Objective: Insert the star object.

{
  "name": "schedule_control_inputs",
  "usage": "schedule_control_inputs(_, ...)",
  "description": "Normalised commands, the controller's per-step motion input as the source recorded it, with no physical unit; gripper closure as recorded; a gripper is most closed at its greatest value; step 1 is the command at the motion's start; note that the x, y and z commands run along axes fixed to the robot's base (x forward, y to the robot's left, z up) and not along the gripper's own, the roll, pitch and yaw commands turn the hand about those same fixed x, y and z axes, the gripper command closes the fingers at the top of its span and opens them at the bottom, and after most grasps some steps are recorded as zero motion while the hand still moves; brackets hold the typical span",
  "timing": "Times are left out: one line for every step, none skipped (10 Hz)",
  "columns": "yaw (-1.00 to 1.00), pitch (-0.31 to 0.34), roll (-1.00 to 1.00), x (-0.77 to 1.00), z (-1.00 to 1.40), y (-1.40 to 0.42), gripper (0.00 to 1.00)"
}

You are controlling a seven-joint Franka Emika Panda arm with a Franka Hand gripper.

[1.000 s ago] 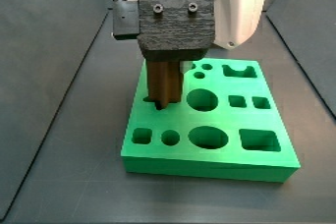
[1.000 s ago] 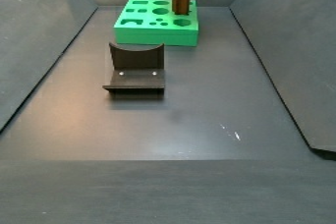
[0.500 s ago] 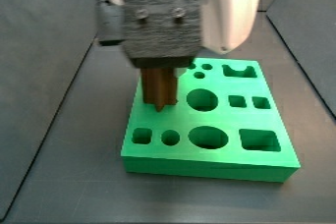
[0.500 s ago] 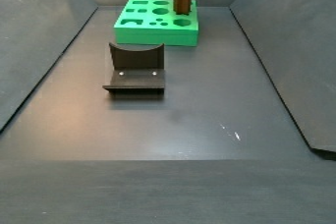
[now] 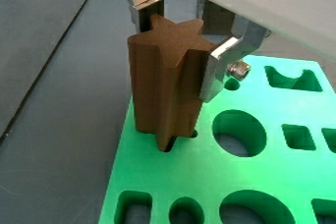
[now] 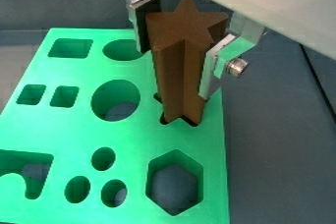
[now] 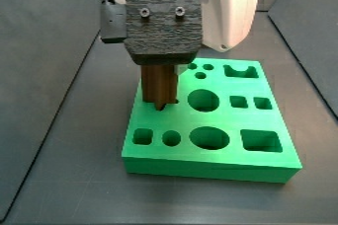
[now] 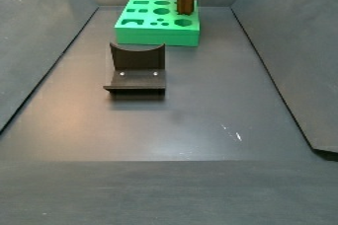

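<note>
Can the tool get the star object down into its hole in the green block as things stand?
Probably yes. The tool grips the star object upright, its lower end at the star hole of the green block. Nothing visible blocks the way down.

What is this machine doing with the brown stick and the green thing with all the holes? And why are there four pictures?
It is a robot arm. At its end is a gripper, and its jaws are two flat silver plates that squeeze like a thumb and finger. They hold the star object, a tall reddish-brown peg with ridges, so it looks like a star from the end. The peg stands upright with its lower tip in a hole of the green block, which has holes of many shapes: round, square, six-sided.

Two pictures come from cameras on the robot's wrist, so the peg looks big. Two come from cameras beside the table, farther off. In a side view you also see the fixture, a dark bracket on the grey floor, apart from the block.
</note>
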Motion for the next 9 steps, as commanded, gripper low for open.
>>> schedule_control_inputs(0.00, 0.019, 0.01, 0.22, -0.67, -0.05, 1.00)
schedule_control_inputs(0.05, 0.051, 0.12, 0.16, -0.95, 0.01, 1.00)
schedule_control_inputs(0.00, 0.047, 0.14, 0.20, -0.92, 0.13, 1.00)
schedule_control_inputs(0.00, 0.080, 0.13, 0.29, -0.89, 0.23, 1.00)
schedule_control_inputs(0.00, 0.006, 0.09, 0.12, -1.00, 0.32, 1.00)
schedule_control_inputs(-0.03, 0.000, 0.13, 0.00, -1.00, 0.47, 1.00)
schedule_control_inputs(-0.12, 0.000, 0.15, -0.15, -0.82, 0.64, 1.00)
schedule_control_inputs(0.00, 0.000, 0.16, -0.40, -0.87, 0.75, 1.00)
schedule_control_inputs(0.41, -0.314, -0.02, -0.35, -0.62, 0.62, 1.00)
